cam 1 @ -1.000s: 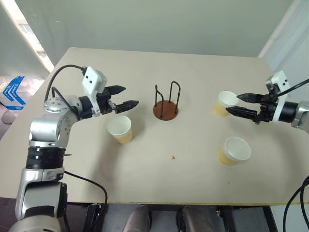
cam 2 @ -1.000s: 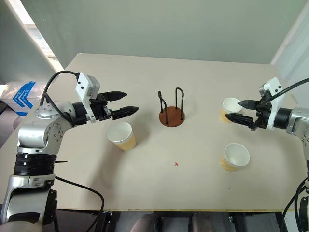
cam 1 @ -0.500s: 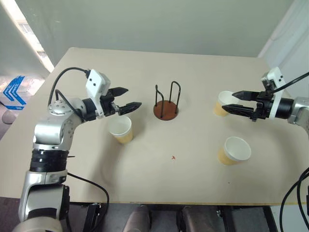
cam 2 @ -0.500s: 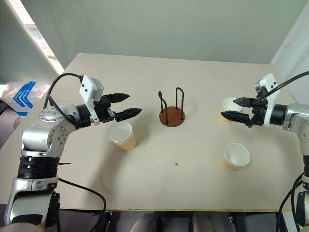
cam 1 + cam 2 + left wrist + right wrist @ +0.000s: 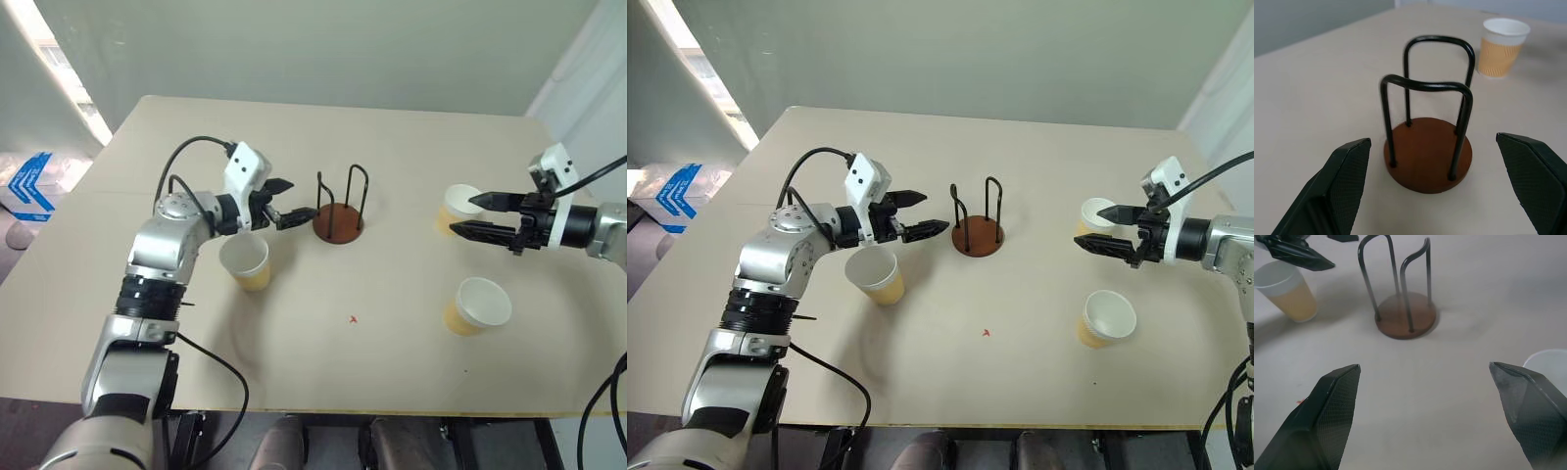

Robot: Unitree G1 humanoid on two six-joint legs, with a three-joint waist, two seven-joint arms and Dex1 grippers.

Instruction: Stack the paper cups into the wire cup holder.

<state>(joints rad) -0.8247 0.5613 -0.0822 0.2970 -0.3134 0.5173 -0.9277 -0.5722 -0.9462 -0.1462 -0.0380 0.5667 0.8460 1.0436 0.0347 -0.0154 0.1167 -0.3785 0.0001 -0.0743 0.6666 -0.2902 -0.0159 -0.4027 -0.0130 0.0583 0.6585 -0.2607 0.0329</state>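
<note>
Left claw (image 5: 291, 201) now beside wire cup holder (image 5: 338, 209), empty

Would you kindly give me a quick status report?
Both pincers open, empty: left pincer by the wire cup holder, right pincer over one cup. Holder empty; three cups on table. Nothing in the way.

soft, even light with faint shadows on the table (image 5: 392, 372); wrist views slightly blurred.

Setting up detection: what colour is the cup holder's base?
Reddish-brown wire cup holder base, clearest in left wrist view.
</note>
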